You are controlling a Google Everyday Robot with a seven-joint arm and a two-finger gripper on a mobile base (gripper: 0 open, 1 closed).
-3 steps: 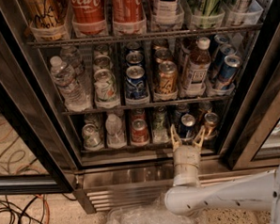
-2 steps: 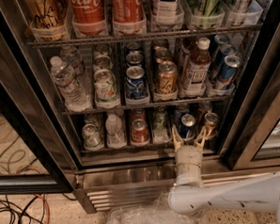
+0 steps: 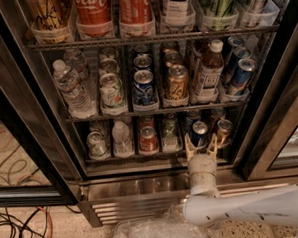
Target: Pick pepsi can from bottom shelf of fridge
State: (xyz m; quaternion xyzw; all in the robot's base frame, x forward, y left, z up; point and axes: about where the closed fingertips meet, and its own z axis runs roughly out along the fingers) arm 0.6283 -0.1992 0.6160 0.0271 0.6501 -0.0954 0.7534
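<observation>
The fridge (image 3: 35, 147) stands open before me, with wire racks of drinks. On the bottom shelf (image 3: 121, 161) a dark-blue pepsi can (image 3: 199, 133) with a silver top sits right of centre, between a pale can (image 3: 169, 132) and a copper-brown can (image 3: 223, 130). My gripper (image 3: 201, 146) reaches in from below at the shelf's front edge. Its two pale fingers (image 3: 189, 148) stand open on either side of the pepsi can's lower part. They are not closed on it.
The bottom shelf also holds a red can (image 3: 148, 139), a water bottle (image 3: 122, 138) and a green-white can (image 3: 96, 145). The black door frame (image 3: 269, 119) stands close on the right. A ribbed steel base (image 3: 138, 204), a plastic bag (image 3: 150, 233) and floor cables (image 3: 19, 228) lie below.
The gripper has moved slightly to the right and a little lower, so that its fingers now bracket the pepsi can.
</observation>
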